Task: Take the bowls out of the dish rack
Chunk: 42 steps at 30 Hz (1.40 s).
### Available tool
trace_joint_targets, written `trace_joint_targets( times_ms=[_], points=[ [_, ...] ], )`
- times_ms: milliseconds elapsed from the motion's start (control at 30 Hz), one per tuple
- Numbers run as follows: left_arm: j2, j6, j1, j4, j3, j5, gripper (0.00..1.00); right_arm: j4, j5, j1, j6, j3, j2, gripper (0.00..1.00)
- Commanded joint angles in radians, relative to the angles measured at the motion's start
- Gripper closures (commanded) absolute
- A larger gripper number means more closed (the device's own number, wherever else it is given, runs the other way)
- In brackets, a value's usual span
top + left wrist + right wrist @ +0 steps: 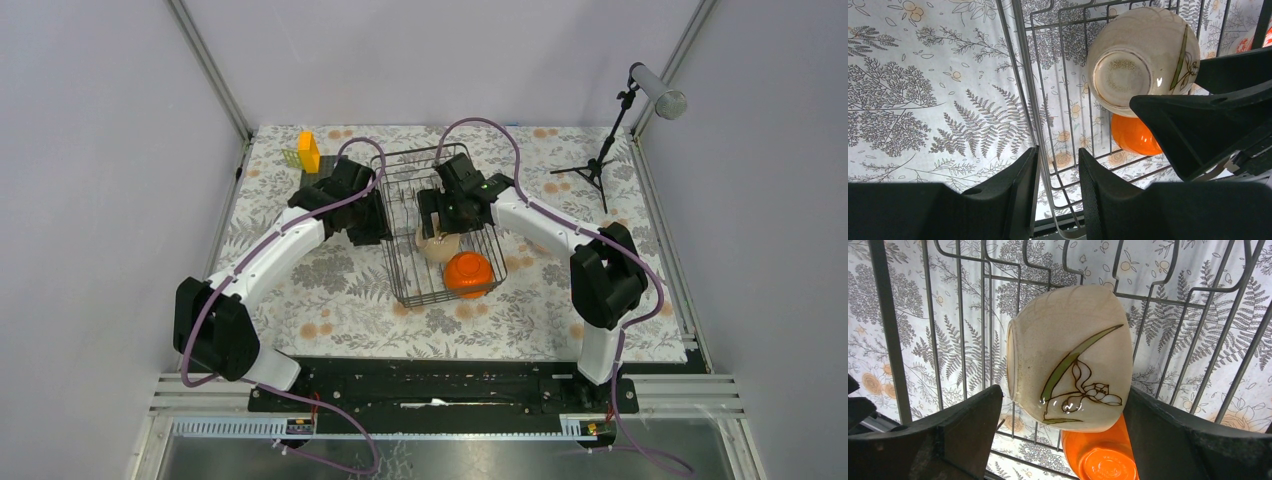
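Right hand (1063,390): spread wide, one finger on each side of the cream bowl (1068,340).
Left hand (1058,160): fingers narrowly apart astride the rack's (890,315) left rim wire; whether they pinch it, cannot tell.
Bowls: at least three, two of them plainly in the rack.
Cream bowl: on its side, painted with a green leaf and a flower.
Orange bowl (468,273): plain, touching it, at the near end.
Rack: one, black wire, on the tabletop (330,290).

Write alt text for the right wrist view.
A beige bowl painted with a flower lies on its side in the black wire dish rack, between the open fingers of the right claw. An orange bowl sits upside down at the bottom edge, and a fern-patterned tablecloth shows through the wires.
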Motion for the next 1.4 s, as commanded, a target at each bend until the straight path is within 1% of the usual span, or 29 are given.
trace_joint_targets(
  times_ms=[0,167,300,533,700,967,1067,1167,1367],
  points=[
    [-0.043,0.000,-0.003,0.027,-0.005,-0.012,0.61,0.042,-0.073,0.006,0.028,-0.001,-0.026,0.06],
    [-0.042,0.005,-0.003,0.026,-0.005,-0.012,0.61,0.082,-0.106,0.007,0.052,-0.009,-0.048,0.07],
    [-0.046,0.008,-0.003,0.027,-0.008,-0.016,0.61,0.084,-0.118,0.006,0.052,-0.006,-0.029,0.13],
    [-0.052,0.005,-0.003,0.029,-0.019,-0.008,0.61,0.132,-0.174,0.006,0.038,-0.057,-0.044,0.12],
    [-0.035,-0.001,-0.003,0.037,-0.008,0.016,0.61,0.145,-0.203,0.005,0.027,-0.065,-0.048,0.16],
    [-0.032,-0.002,-0.003,0.037,0.018,0.013,0.61,0.199,-0.231,-0.001,0.023,-0.117,-0.085,0.17],
    [-0.018,-0.002,-0.003,0.036,0.032,0.033,0.61,0.212,-0.238,-0.015,0.021,-0.131,-0.086,0.18],
    [0.009,-0.001,-0.003,0.037,0.060,0.064,0.62,0.225,-0.281,-0.038,0.019,-0.143,-0.082,0.19],
    [0.058,-0.003,-0.003,0.037,0.123,0.124,0.63,0.321,-0.362,-0.066,0.030,-0.216,-0.120,0.19]
  ],
)
